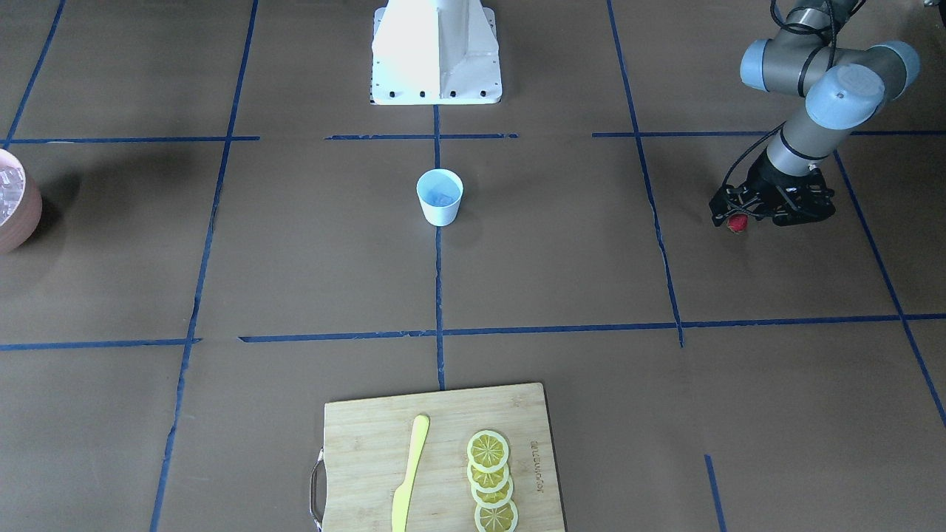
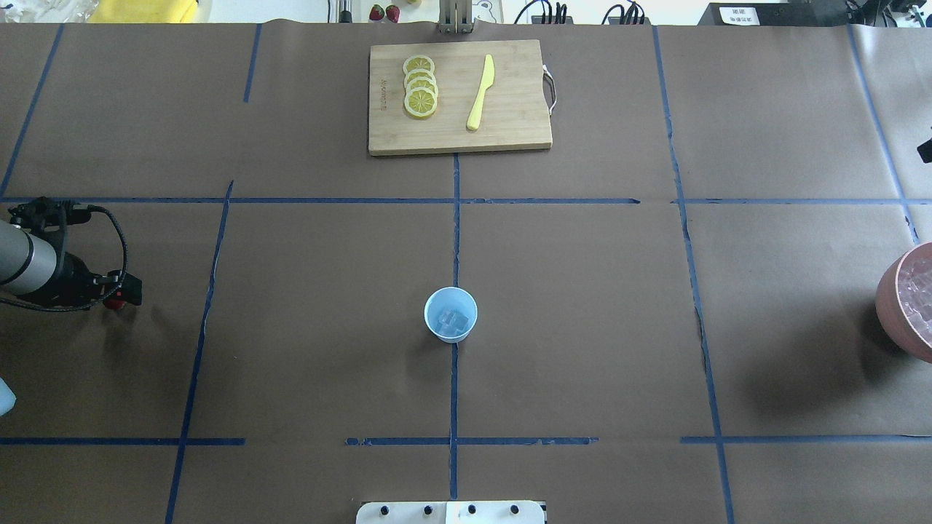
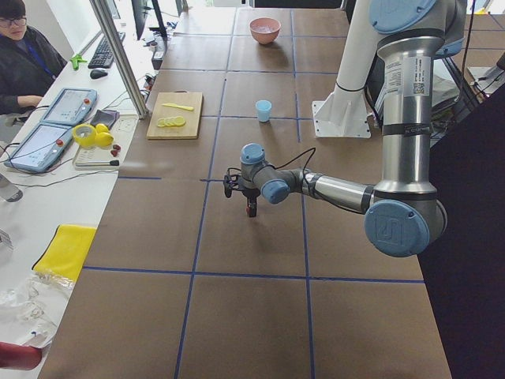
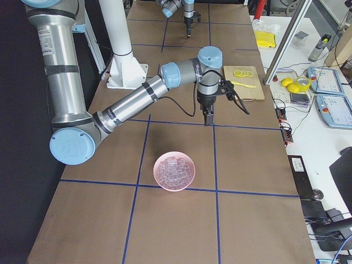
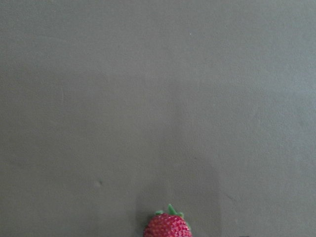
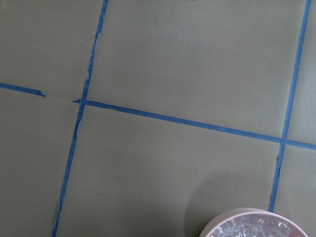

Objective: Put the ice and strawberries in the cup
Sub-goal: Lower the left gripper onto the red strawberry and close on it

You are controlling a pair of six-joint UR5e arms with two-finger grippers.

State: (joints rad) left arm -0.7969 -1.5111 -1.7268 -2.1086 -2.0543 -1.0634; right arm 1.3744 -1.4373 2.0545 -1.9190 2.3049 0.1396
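The white cup (image 2: 451,314) with a pale blue inside stands at the table's middle, also in the front view (image 1: 440,198). Clear ice cubes (image 2: 453,320) lie in it. More ice (image 4: 174,170) fills the pinkish bowl (image 4: 165,184). My left gripper (image 1: 739,220) is far to the robot's left of the cup, pointing down and starting to close on the tiny red strawberry (image 1: 736,224). The berry shows at the bottom edge of the left wrist view (image 5: 168,227), close over the brown table. My right gripper (image 4: 208,118) hangs above the table beyond the bowl. I cannot tell whether it is open or shut.
A wooden cutting board (image 2: 510,124) at the far side carries lemon slices (image 2: 420,87) and a yellow knife (image 2: 480,93). The bowl (image 2: 892,298) sits on the table's right side. Blue tape lines cross the brown paper. The robot's white base (image 1: 436,55) stands behind the cup.
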